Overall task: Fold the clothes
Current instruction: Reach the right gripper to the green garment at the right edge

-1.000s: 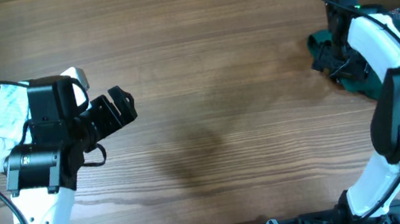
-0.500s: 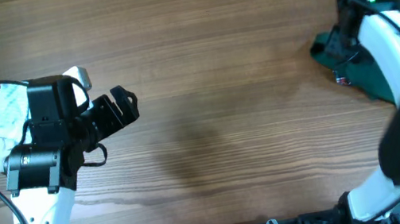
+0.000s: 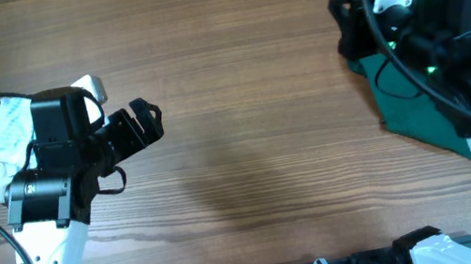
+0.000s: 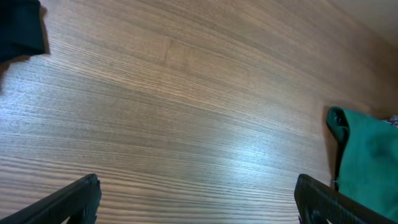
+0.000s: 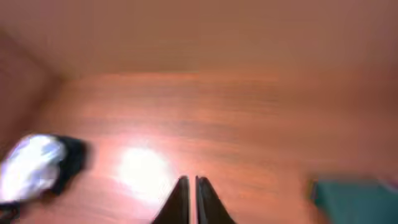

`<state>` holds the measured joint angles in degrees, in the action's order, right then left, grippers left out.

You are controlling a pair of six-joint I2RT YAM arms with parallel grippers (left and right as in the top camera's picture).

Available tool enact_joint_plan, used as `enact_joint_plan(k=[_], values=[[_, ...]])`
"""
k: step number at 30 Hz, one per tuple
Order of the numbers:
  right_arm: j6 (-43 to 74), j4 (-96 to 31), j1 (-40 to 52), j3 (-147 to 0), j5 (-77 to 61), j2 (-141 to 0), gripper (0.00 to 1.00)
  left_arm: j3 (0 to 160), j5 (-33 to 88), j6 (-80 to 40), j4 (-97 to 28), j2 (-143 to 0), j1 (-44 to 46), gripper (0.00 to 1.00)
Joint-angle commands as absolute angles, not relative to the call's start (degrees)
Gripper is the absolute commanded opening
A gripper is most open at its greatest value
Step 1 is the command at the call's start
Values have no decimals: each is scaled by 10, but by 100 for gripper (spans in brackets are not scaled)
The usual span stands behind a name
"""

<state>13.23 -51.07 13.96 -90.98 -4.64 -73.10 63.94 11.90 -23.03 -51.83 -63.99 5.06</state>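
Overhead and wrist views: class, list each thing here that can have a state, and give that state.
green garment: unfolded, lying rumpled on the right of the table.
left gripper: open, empty, apart from the garment.
right gripper: shut, nothing seen between its fingers.

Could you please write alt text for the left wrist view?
A green garment lies at the right edge of a wooden table. The left hand shows two dark fingertips wide apart in the bottom corners, holding nothing.
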Motion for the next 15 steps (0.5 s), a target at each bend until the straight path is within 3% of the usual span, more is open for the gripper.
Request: enact_joint_plan(k=[1,2,4,9,15], values=[[155,-565,125,-884,121,-791,49,648,124,-230,-518,-642,47,100],[155,-580,119,-874,118,-813,63,648,124,-230,-519,-643,47,100],[171,-596,106,-841,118,-884,79,648,124,-230,-517,-643,47,100],[221,-576,73,-813,138,-1067,87,648,124,-229,-517,-643,47,100],[256,-560,9,-813,173,-1164,82,648,124,-229,-521,-643,47,100]])
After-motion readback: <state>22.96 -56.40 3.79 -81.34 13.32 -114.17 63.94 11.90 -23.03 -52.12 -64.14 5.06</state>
